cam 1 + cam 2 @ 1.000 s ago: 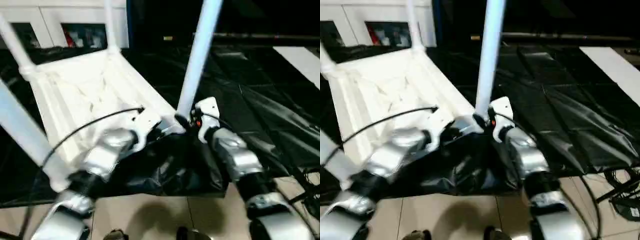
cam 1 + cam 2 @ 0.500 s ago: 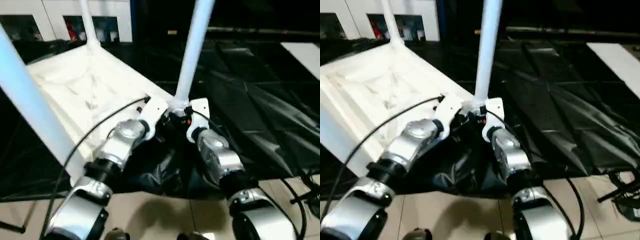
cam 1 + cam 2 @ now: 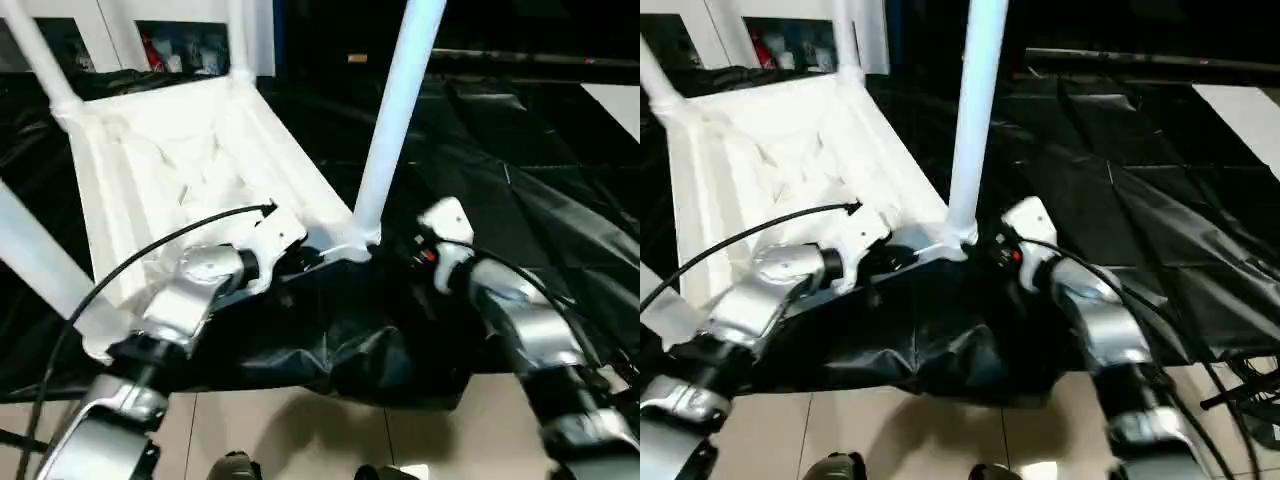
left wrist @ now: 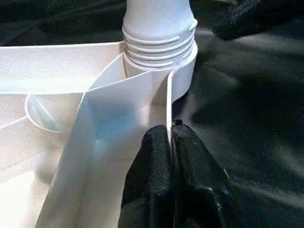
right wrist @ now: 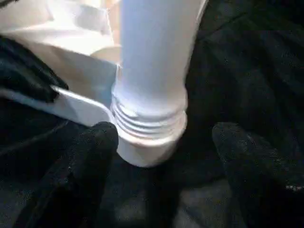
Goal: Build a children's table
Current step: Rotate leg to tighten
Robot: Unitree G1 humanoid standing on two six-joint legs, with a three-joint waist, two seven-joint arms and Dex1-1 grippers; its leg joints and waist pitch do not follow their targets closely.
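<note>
White plastic tabletop (image 3: 180, 170) lies upside down, ribbed underside up, on black sheeting (image 3: 520, 180) over a work surface; tiled floor (image 3: 300, 430) at near edge. 4 white tubular legs stand up from it, 1 per corner: near-right leg (image 3: 395, 110), far-right leg (image 3: 238, 35), far-left leg (image 3: 35, 55), near-left leg (image 3: 40, 260).

2 grippers, both at the near-right corner. Left gripper (image 4: 170, 142): the 2 black fingers pressed together, pinching the thin upright rim wall of the tabletop just beside the corner socket (image 4: 159, 52), where the threaded leg end sits. Right gripper (image 5: 164, 142): the 2 fingers spread wide, one each side of the near-right leg's base, not touching it.

1 white cabinet (image 3: 160, 30) at far left, w/ red items on its shelf.
</note>
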